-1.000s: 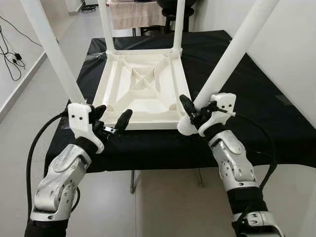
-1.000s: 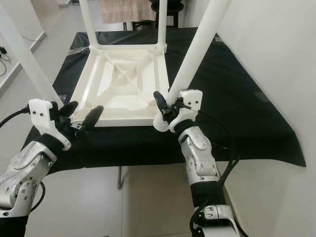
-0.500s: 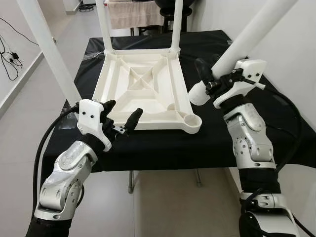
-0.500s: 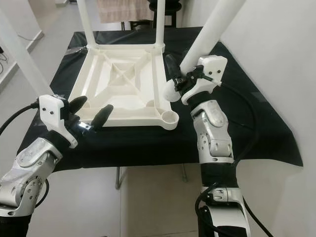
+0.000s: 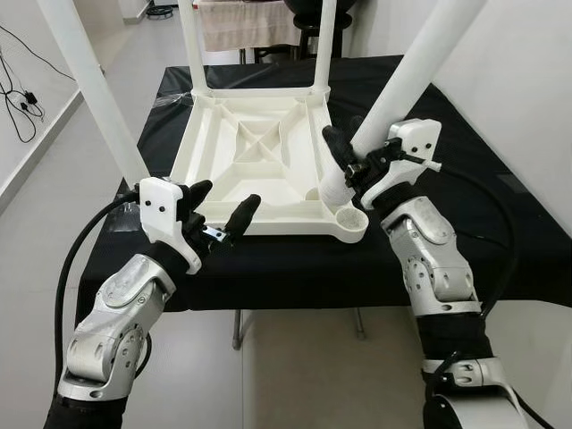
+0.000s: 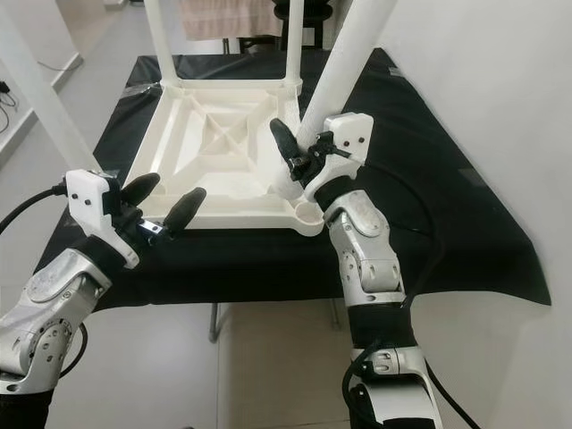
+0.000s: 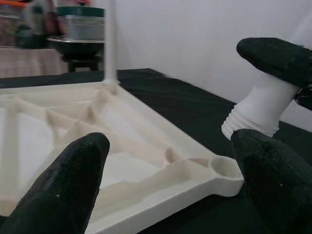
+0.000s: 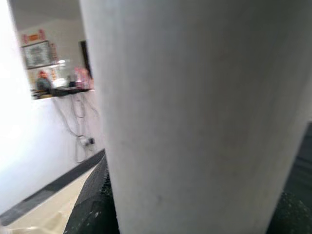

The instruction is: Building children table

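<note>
you have three of the four legs already standing in the upturned tabletop; the fourth leg is not yet seated. its corner socket at the near right corner sits open, a round cup with threads inside, as the left wrist view shows. what is left, by my judgement, is to bring the leg's threaded end over that socket, set it in and turn it home.

your right tool is clamped around the lower part of the fourth leg, holding it tilted, with its lower end just above and a little inboard of the socket, not touching it. your left tool hovers at the near edge of the tabletop with its fingers spread apart and nothing between them.

the tabletop is a white moulded plastic piece lying upside down on the black-draped table, its underside ribbed with a cross and diagonal braces. the legs are plain white round tubes, smooth and slippery-looking.
</note>
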`<state>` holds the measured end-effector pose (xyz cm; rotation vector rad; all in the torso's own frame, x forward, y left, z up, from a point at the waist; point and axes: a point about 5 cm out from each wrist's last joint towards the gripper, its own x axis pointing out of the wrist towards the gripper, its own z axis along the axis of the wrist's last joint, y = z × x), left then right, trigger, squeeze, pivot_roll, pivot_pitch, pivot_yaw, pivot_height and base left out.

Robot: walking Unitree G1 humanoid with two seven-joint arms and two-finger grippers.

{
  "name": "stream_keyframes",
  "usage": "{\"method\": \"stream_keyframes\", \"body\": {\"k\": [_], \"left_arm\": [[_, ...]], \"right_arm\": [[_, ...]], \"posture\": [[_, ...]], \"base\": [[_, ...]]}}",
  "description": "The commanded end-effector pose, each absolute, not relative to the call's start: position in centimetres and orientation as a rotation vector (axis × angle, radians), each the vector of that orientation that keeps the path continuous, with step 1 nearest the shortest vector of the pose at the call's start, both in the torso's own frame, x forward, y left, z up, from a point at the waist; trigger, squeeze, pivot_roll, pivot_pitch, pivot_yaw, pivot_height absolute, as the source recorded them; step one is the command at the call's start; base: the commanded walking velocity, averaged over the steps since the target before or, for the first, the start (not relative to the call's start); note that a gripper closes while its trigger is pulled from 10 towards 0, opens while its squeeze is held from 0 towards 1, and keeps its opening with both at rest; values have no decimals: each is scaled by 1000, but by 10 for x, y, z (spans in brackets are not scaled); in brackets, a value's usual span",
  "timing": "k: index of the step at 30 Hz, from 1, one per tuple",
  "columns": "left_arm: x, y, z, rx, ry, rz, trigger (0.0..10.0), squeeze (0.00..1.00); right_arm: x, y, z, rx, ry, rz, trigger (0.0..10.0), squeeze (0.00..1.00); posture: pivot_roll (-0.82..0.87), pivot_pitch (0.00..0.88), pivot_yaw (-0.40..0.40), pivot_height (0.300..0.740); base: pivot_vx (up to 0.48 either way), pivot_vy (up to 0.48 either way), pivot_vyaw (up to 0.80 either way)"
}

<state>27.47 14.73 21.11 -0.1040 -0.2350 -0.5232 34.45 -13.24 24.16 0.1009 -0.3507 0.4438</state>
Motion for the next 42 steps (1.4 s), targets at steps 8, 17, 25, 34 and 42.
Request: {"method": "stream_keyframes", "body": {"k": [8, 17, 25, 34, 42], "left_arm": [[272, 143, 212, -114, -230, -560, 10000, 0], [270, 141, 211, -118, -231, -571, 10000, 0], [269, 139, 211, -106, -229, -577, 10000, 0], [246, 116, 194, 44, -106, -802, 10000, 0], [234, 113, 188, 22, -37, -864, 10000, 0]], "right_arm": [[340, -130, 246, 102, -384, 465, 10000, 0], [338, -127, 246, 105, -384, 513, 10000, 0], [332, -123, 247, 179, -397, 577, 10000, 0], [315, -121, 235, 74, -328, 853, 10000, 0], [306, -127, 226, -14, -236, 1048, 10000, 0]], "posture": [[-1, 49, -30, 740], [5, 43, -42, 740], [5, 42, -43, 740], [13, 52, -44, 740], [26, 69, -50, 740]], "base": [[258, 0, 0], [283, 0, 0], [294, 0, 550], [0, -355, 0], [0, -228, 0]]}}
